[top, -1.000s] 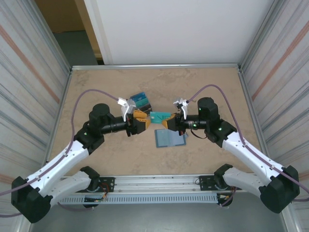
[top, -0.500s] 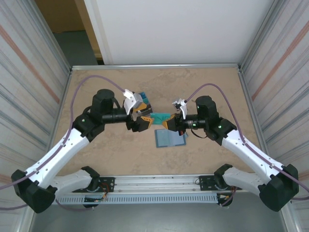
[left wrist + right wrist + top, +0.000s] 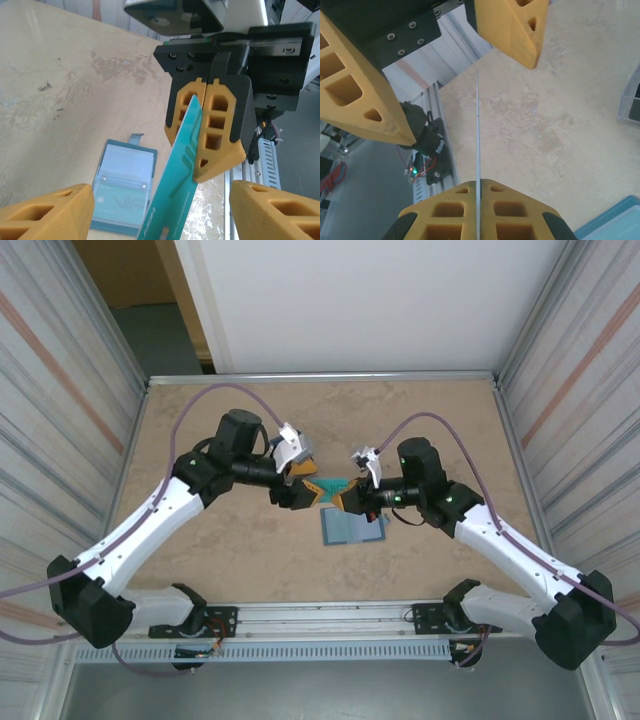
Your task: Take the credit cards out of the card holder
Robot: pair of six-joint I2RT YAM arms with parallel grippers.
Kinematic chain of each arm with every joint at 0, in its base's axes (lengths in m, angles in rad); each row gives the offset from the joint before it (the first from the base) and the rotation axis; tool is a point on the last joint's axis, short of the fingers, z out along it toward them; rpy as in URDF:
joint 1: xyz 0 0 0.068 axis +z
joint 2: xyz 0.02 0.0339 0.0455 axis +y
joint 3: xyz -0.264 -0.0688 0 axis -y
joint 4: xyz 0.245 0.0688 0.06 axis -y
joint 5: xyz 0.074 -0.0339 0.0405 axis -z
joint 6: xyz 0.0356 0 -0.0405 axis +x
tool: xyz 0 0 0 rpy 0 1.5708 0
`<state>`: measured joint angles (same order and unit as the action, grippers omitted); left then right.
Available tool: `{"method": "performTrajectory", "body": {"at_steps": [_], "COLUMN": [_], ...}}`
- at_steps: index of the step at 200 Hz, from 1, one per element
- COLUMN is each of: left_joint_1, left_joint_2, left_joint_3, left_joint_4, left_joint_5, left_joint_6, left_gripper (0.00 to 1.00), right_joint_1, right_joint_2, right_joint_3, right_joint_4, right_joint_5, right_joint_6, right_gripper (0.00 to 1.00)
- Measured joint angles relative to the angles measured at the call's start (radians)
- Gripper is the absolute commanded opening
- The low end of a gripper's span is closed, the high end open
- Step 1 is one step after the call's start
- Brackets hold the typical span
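Observation:
A teal-green credit card hangs in the air between the two grippers. My right gripper is shut on one end of it; in the right wrist view the card runs edge-on out of the closed gripper. My left gripper is open, its fingers standing wide on either side of the card's free end without touching it. The card holder lies open on the table below, with another card showing in its lower pocket. In the top view the holder sits just in front of the grippers.
A clear-edged piece with a dark inside lies on the table at the right wrist view's right edge. The metal rail runs along the near table edge. Corrugated walls stand on both sides.
My left arm has swung back and to the right, and its jaws have widened around the card's free end. The right gripper has barely moved, still shut on the card.

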<state>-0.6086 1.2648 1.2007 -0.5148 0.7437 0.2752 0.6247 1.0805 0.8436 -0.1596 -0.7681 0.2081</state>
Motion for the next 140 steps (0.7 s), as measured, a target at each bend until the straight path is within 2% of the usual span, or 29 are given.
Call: {"method": "performTrajectory", "body": {"at_steps": [36, 48, 68, 77, 92, 112, 119, 140], "left_joint_1": [0.000, 0.000, 0.000, -0.002, -0.007, -0.008, -0.008, -0.007], "left_joint_2": [0.066, 0.083, 0.103, 0.107, 0.108, 0.108, 0.108, 0.108], "left_joint_3": [0.047, 0.058, 0.066, 0.069, 0.072, 0.074, 0.074, 0.074], "left_joint_4": [-0.040, -0.055, -0.077, -0.089, -0.101, -0.109, -0.110, -0.108], "left_joint_5": [0.053, 0.068, 0.086, 0.103, 0.115, 0.116, 0.105, 0.062], "left_joint_6": [0.044, 0.058, 0.078, 0.091, 0.104, 0.114, 0.113, 0.114], "left_gripper": [0.53, 0.42, 0.19, 0.12, 0.06, 0.00, 0.00, 0.00], "right_joint_1": [0.006, 0.006, 0.006, 0.006, 0.005, 0.005, 0.005, 0.003], "right_joint_2": [0.012, 0.012, 0.012, 0.012, 0.013, 0.013, 0.011, 0.001], "right_joint_3": [0.008, 0.010, 0.010, 0.010, 0.010, 0.010, 0.010, 0.010], "right_joint_4": [-0.004, -0.003, -0.007, -0.010, -0.017, -0.022, -0.023, -0.028], "right_joint_5": [-0.011, -0.011, -0.010, -0.004, 0.009, 0.031, 0.038, 0.063], "right_joint_6": [-0.011, -0.011, -0.012, -0.012, -0.015, -0.024, -0.022, -0.023], "right_gripper": [0.01, 0.01, 0.03, 0.05, 0.14, 0.42, 0.49, 0.58]}}
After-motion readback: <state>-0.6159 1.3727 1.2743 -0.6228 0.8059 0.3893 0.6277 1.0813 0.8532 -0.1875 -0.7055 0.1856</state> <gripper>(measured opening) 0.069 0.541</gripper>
